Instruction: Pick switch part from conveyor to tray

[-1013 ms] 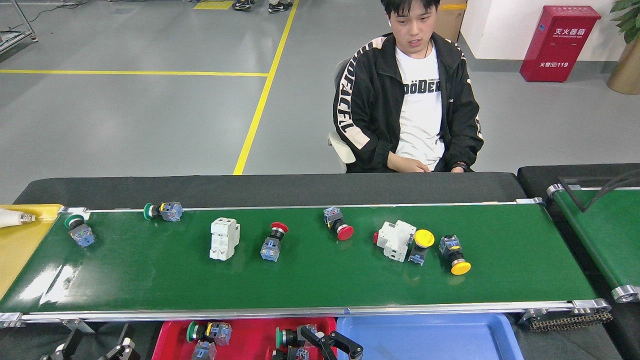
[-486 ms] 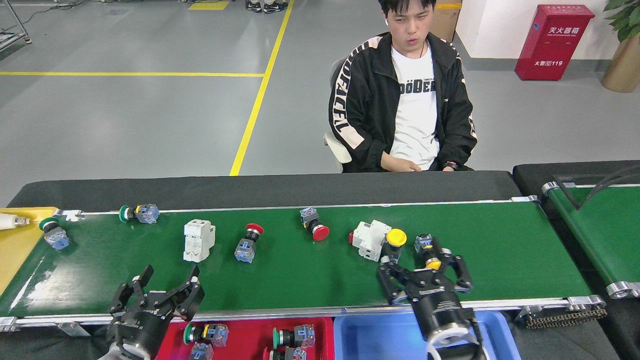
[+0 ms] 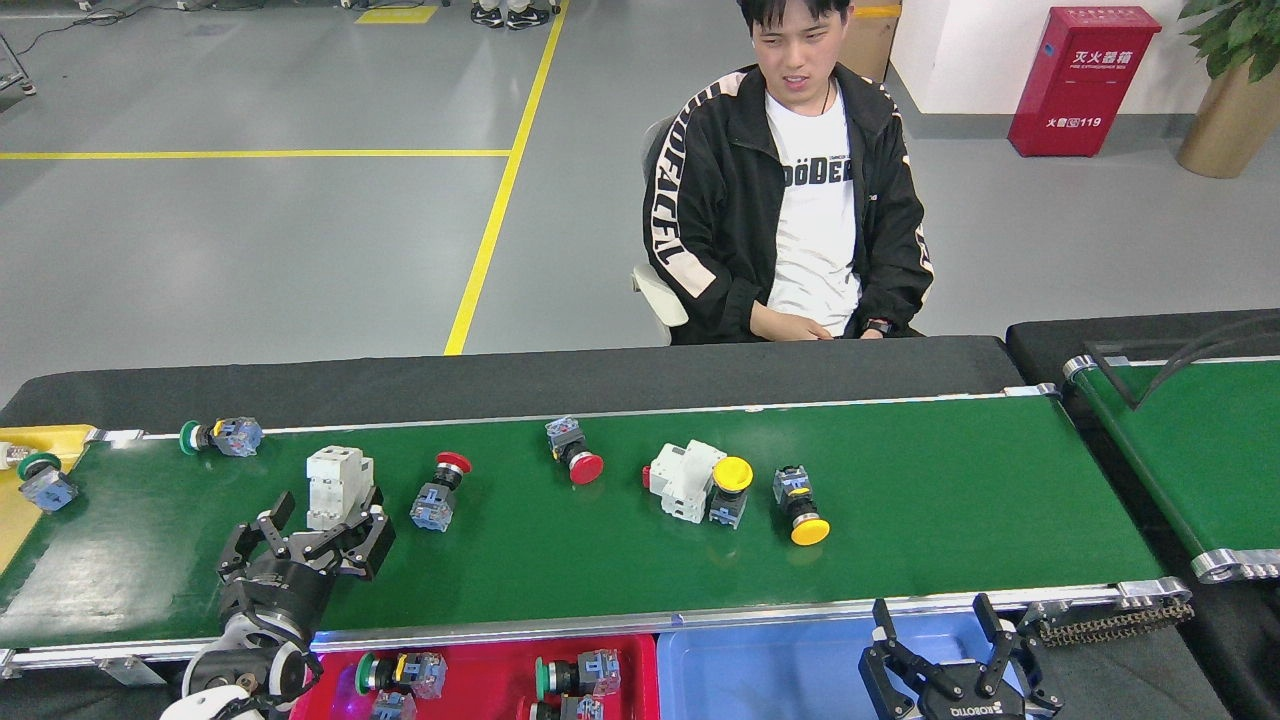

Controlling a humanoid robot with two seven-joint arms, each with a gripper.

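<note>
Reaching is the step in hand: your left gripper (image 3: 306,530) hangs open over the conveyor (image 3: 950,500), the white switch part (image 3: 338,486) just beyond its fingertips. Next, advance and close. Your right gripper (image 3: 942,640) is moving, open, empty, above the blue tray (image 3: 760,670).

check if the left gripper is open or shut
Open: the left gripper shows its two fingers spread wide over the conveyor, nothing between them.
</note>
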